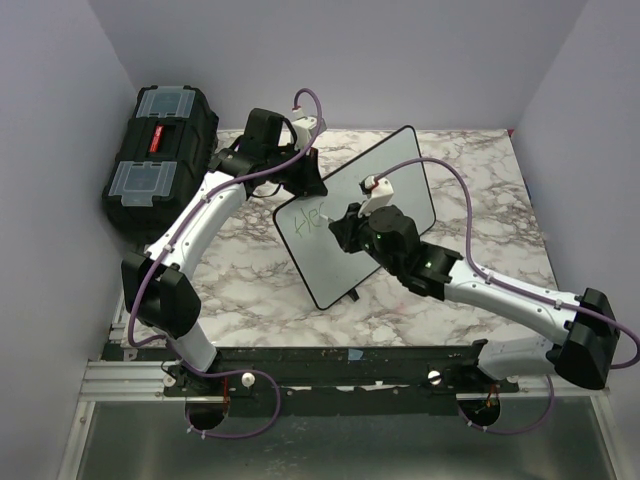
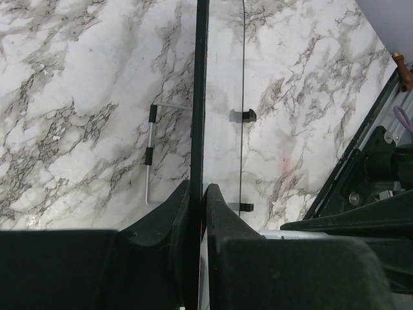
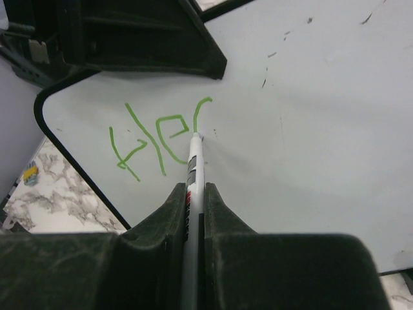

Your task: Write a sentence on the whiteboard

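Note:
The whiteboard (image 1: pixel 400 175) stands tilted on the marble table, its face toward the right arm. My left gripper (image 1: pixel 300 178) is shut on its upper left edge. In the left wrist view the board (image 2: pixel 201 90) shows edge-on as a thin black line running between the shut fingers of the left gripper (image 2: pixel 198 194). My right gripper (image 3: pixel 195 190) is shut on a white marker (image 3: pixel 193 165) whose tip touches the board (image 3: pixel 310 116). The sentence (image 3: pixel 161 135) is a few green letters near the board's left edge, also seen from above (image 1: pixel 305 222). The right gripper (image 1: pixel 345 228) is in front of the board's middle.
A black toolbox (image 1: pixel 160 150) with clear lid compartments sits at the far left against the wall. The board's wire stand (image 2: pixel 150 152) rests on the marble behind it. Purple walls close in the left, back and right sides. A metal rail (image 1: pixel 330 375) runs along the near edge.

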{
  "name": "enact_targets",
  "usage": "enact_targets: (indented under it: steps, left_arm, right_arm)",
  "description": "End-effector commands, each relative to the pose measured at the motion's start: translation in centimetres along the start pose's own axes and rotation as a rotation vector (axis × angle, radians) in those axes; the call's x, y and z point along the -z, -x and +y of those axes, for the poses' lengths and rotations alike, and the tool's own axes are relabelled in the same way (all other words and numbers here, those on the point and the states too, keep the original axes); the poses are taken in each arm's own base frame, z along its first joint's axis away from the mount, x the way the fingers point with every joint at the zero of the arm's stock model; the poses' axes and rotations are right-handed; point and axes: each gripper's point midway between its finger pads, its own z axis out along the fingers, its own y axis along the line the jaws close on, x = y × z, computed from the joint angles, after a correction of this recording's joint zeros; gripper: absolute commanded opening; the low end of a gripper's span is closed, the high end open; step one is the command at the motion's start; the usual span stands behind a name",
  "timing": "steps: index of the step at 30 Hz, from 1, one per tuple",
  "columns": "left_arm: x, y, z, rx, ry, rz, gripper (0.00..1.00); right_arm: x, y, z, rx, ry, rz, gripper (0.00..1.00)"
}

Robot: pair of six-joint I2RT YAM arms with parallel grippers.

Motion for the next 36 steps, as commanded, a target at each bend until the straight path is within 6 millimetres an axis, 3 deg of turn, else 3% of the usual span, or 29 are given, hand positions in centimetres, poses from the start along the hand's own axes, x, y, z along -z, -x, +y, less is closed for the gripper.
enact_targets:
  steps: [1,4,10,20,36]
  left_arm:
    - [1.4,2.5,1.2,-0.111,0.097,-0.091,0.00]
    - [1.4,2.6,1.1,-0.112,0.094,-0.092,0.00]
    - [1.4,2.4,1.1,-0.109,0.093,-0.090,0.00]
    - [1.5,2.4,1.0,-0.110,0.089,-0.090,0.00]
    - [1.2,2.3,1.1,-0.110,0.086,-0.090,0.00]
  right_arm:
    - [0.5,-2.7,-1.1,-0.007,-0.019,0.073,0.01]
    - [0.5,-2.7,-1.8,-0.005,-0.054,0.070,0.01]
    - [0.2,-0.8,-2.6,0.011,-0.129,0.019,0.01]
    - [-1.0,1.6,-1.2,0.033,-0.108,-0.030,0.01]
    - [-1.9,2.6,-0.6,0.044,-0.105,-0.056,0.01]
